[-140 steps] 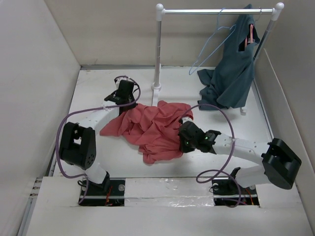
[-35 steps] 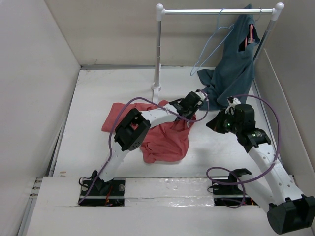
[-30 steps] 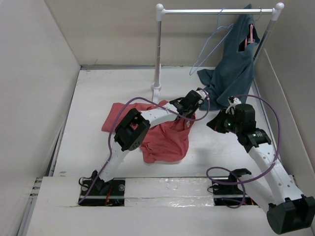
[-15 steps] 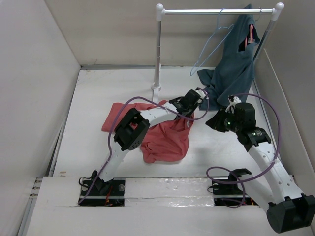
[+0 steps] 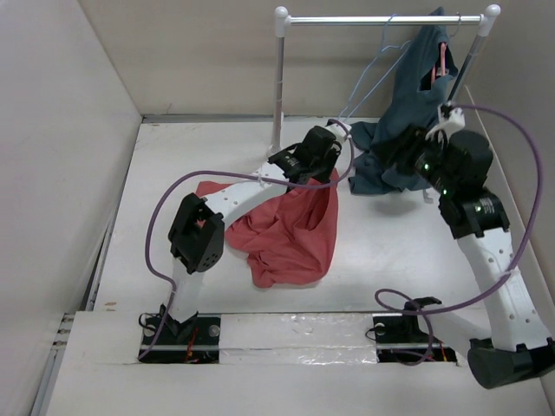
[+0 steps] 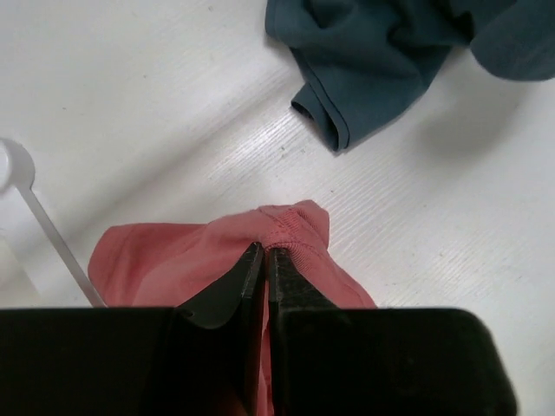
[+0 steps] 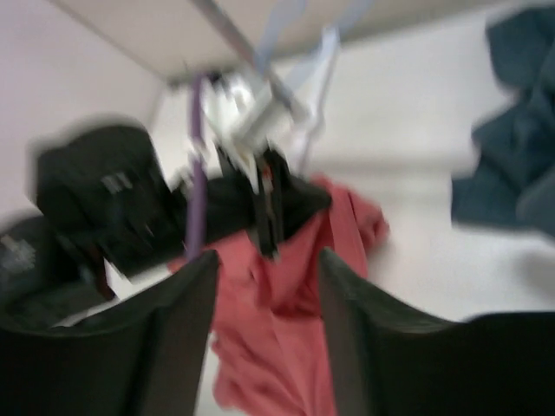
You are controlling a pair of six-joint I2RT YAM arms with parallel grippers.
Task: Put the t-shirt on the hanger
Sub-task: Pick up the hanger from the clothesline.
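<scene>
Over the white surface [image 5: 173, 173], beside the rack post [image 5: 278, 87], raise the coral-red soft cotton t-shirt [image 5: 290, 230] slowly; hold firm with the left claw [image 6: 265, 251], pressed together on a ribbed edge; steer clear of the dark teal garment [image 5: 408, 130]; aim for the thin pale-blue wire hanger [image 5: 368, 74] hooked on the rail; hangs bunched below that claw, lower folds on the surface; right claw [image 7: 267, 257] spread apart, empty, well apart from the shirt.

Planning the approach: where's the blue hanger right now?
Top view, far right: the hanger hangs from the rail, between the white post and the teal garment.
</scene>
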